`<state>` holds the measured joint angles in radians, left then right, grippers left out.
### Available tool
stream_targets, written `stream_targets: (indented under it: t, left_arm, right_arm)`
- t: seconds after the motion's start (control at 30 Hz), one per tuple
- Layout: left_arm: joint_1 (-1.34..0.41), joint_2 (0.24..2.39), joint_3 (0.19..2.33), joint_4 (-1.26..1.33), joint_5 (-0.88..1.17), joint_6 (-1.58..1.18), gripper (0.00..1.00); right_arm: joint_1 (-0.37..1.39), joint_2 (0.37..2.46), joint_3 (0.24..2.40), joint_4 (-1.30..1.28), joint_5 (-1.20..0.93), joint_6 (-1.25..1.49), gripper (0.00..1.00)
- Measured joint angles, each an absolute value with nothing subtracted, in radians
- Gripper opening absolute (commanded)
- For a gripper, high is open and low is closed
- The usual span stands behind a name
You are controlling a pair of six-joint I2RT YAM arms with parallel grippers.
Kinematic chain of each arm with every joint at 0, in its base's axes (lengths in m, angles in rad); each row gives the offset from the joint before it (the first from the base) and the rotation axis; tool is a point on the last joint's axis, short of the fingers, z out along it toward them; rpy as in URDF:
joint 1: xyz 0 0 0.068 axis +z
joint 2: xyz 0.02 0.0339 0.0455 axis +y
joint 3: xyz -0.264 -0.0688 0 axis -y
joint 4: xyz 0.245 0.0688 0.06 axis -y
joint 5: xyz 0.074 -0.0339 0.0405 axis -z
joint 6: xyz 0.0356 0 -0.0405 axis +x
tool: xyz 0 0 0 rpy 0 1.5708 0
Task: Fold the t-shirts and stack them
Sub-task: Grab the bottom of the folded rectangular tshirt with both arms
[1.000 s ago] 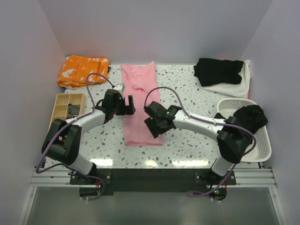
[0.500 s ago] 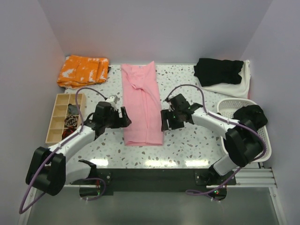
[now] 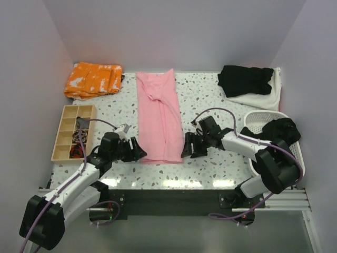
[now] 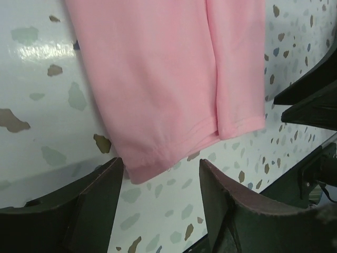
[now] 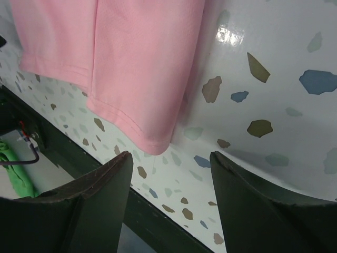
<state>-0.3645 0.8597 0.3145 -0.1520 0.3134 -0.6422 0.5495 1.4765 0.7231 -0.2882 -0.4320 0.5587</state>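
Observation:
A light pink t-shirt [image 3: 160, 118] lies folded into a long narrow strip down the middle of the table, its hem at the near end. My left gripper [image 3: 136, 151] is open and empty just left of the hem's near left corner [image 4: 138, 171]. My right gripper [image 3: 190, 149] is open and empty just right of the hem's near right corner [image 5: 155, 142]. A black t-shirt [image 3: 245, 79] lies on an off-white one [image 3: 263, 97] at the back right. Another black garment [image 3: 279, 132] sits in the basket.
An orange patterned cloth [image 3: 92, 79] lies at the back left. A wooden compartment tray [image 3: 68, 126] holding small items stands at the left. A white plastic basket [image 3: 295, 163] stands at the right edge. The table's dark front edge [image 5: 79, 168] runs close below the hem.
Both arms have drawn back toward the near edge. The left gripper moved off the shirt's left side and the right gripper off its right side; both now flank the hem corners.

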Motion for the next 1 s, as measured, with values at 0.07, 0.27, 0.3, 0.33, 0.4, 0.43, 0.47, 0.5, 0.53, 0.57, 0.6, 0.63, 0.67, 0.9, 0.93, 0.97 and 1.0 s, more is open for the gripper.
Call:
stream_targets:
  t: [0.07,0.27,0.3,0.33,0.4,0.43,0.47,0.5,0.53,0.57,0.6,0.63,0.67,0.9,0.93,0.97,1.0]
  left_arm:
    - [-0.378,0.861,0.298,-0.159,0.316,-0.661,0.6]
    - [-0.396,0.88,0.289,-0.166,0.3,-0.698,0.58]
    - [-0.396,0.888,0.288,-0.163,0.299,-0.699,0.57]
    - [-0.396,0.9,0.283,-0.156,0.297,-0.703,0.56]
    - [-0.396,0.921,0.274,-0.144,0.296,-0.714,0.55]
    - [-0.396,0.933,0.267,-0.136,0.296,-0.716,0.55]
    - [-0.396,0.945,0.261,-0.131,0.297,-0.72,0.55]
    - [-0.396,0.954,0.256,-0.118,0.303,-0.724,0.55]
    - [-0.396,0.957,0.255,-0.109,0.303,-0.726,0.55]
    - [-0.396,0.96,0.253,-0.097,0.303,-0.726,0.55]
    - [-0.396,0.963,0.25,-0.086,0.304,-0.729,0.55]
    - [-0.396,0.966,0.249,-0.08,0.304,-0.732,0.55]
    - [-0.396,0.971,0.248,-0.071,0.304,-0.735,0.55]
    - [-0.396,1.019,0.233,0.034,0.308,-0.757,0.38]
    - [-0.396,1.027,0.229,0.046,0.307,-0.758,0.32]
    - [-0.396,1.035,0.224,0.052,0.307,-0.766,0.29]
    - [-0.396,1.042,0.219,0.061,0.306,-0.766,0.28]
  right_arm:
    - [0.55,1.471,0.718,-0.274,-0.438,0.566,0.64]
    - [0.55,1.473,0.715,-0.23,-0.443,0.593,0.63]
    - [0.55,1.477,0.715,-0.22,-0.446,0.597,0.63]
    - [0.55,1.486,0.715,-0.209,-0.449,0.601,0.62]
    - [0.55,1.51,0.715,-0.194,-0.458,0.607,0.62]
    - [0.55,1.525,0.715,-0.189,-0.461,0.611,0.61]
    - [0.55,1.542,0.715,-0.186,-0.463,0.614,0.61]
    - [0.55,1.552,0.715,-0.183,-0.469,0.621,0.61]
    - [0.55,1.559,0.715,-0.177,-0.479,0.626,0.61]
    - [0.55,1.561,0.715,-0.17,-0.484,0.628,0.61]
    - [0.55,1.565,0.715,-0.162,-0.49,0.63,0.61]
    - [0.55,1.57,0.715,-0.155,-0.496,0.634,0.61]
    - [0.55,1.573,0.715,-0.148,-0.501,0.636,0.61]
    - [0.552,1.617,0.715,-0.076,-0.554,0.666,0.5]
    - [0.553,1.626,0.715,-0.066,-0.558,0.671,0.43]
    - [0.554,1.636,0.716,-0.057,-0.567,0.674,0.38]
    - [0.554,1.646,0.716,-0.05,-0.571,0.678,0.31]
